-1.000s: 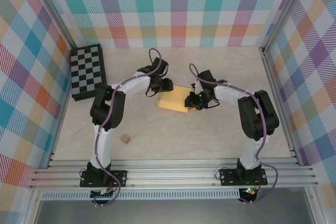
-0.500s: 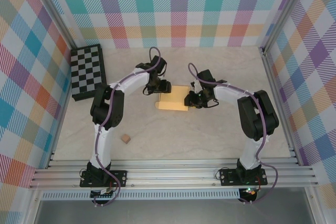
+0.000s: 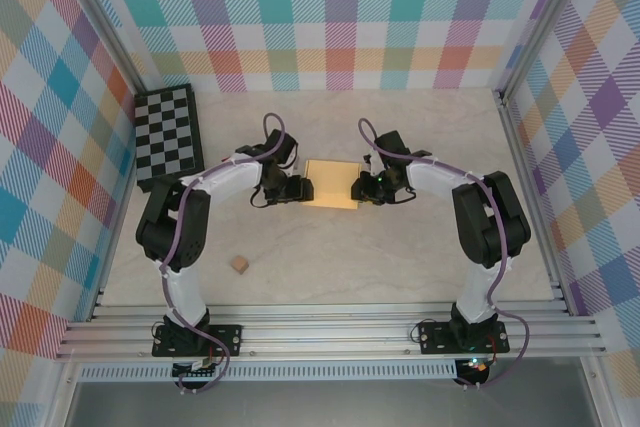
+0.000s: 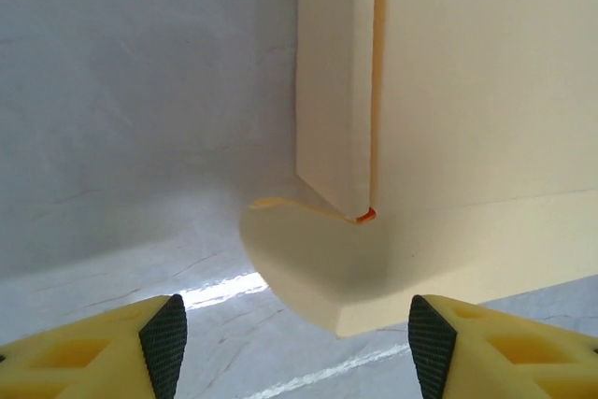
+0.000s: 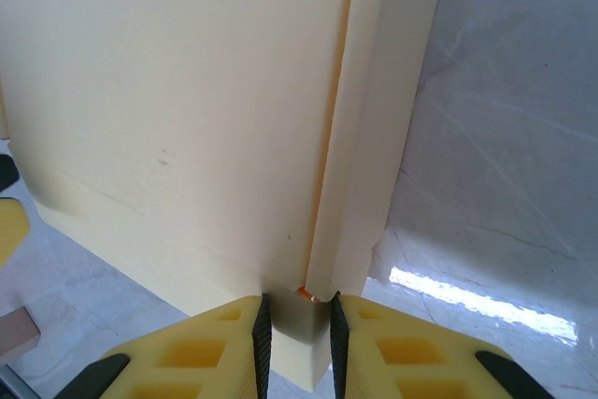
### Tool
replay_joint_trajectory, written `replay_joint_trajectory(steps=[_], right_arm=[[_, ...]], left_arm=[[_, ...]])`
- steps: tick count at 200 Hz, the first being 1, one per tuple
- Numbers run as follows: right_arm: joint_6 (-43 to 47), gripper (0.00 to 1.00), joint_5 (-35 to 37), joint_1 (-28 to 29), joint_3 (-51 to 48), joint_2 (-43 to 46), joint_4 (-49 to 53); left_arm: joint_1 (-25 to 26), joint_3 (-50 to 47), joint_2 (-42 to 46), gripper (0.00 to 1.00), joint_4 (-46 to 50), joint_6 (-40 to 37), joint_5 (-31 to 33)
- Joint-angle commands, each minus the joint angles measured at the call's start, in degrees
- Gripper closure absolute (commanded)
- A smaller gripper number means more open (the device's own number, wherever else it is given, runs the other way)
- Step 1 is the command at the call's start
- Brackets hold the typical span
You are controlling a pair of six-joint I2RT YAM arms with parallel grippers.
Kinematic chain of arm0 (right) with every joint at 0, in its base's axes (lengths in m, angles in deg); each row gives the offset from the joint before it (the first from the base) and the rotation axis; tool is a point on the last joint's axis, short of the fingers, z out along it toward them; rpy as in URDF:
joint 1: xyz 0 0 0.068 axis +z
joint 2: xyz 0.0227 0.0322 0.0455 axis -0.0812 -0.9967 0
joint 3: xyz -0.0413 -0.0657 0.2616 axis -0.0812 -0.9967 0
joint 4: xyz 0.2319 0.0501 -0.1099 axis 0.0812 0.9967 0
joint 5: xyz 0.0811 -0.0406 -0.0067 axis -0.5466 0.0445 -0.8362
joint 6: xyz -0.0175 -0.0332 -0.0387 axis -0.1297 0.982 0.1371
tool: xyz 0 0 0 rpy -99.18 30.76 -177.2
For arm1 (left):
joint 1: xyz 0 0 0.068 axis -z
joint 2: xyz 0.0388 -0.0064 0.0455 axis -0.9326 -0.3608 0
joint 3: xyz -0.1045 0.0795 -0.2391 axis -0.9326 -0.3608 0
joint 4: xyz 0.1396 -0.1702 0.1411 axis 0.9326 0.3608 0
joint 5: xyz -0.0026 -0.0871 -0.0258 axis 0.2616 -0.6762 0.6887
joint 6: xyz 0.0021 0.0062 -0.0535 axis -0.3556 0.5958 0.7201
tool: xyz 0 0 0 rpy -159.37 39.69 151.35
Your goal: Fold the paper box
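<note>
Yellow card paper box [image 3: 331,184] lay folded flat mid-surface [image 3: 420,247]. R gripper [image 3: 358,190] was clenched on box's right edge fold. L gripper [image 3: 298,190] sat just off box's left edge, jaws apart, gripping nothing. Tan cube [image 3: 240,264] lay well near-left of box, checkerboard [image 3: 168,137] far-left.

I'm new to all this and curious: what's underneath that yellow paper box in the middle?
The paper box lies on the pale marbled table. At its left edge a rounded flap pokes out beneath the folded panels. Anything under its middle is covered by the card.
</note>
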Motion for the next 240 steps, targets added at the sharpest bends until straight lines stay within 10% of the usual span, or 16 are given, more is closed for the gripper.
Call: replay_joint_trajectory(steps=[1,199,240], right_arm=[[-0.8,0.74,0.4,0.3,1.9,-1.3,1.6],[-2.6,0.74,-1.1,0.2,3.2,-2.6,1.5],[-2.9,0.74,-0.8,0.2,3.3,-2.7,1.4]], left_arm=[[1.1,1.1,-0.8,0.35,-5.9,2.2,-5.4],[5.7,9.6,-3.2,0.71,1.7,7.1,-4.1],[5.8,9.2,-3.8,0.65,0.6,11.3,-5.0]])
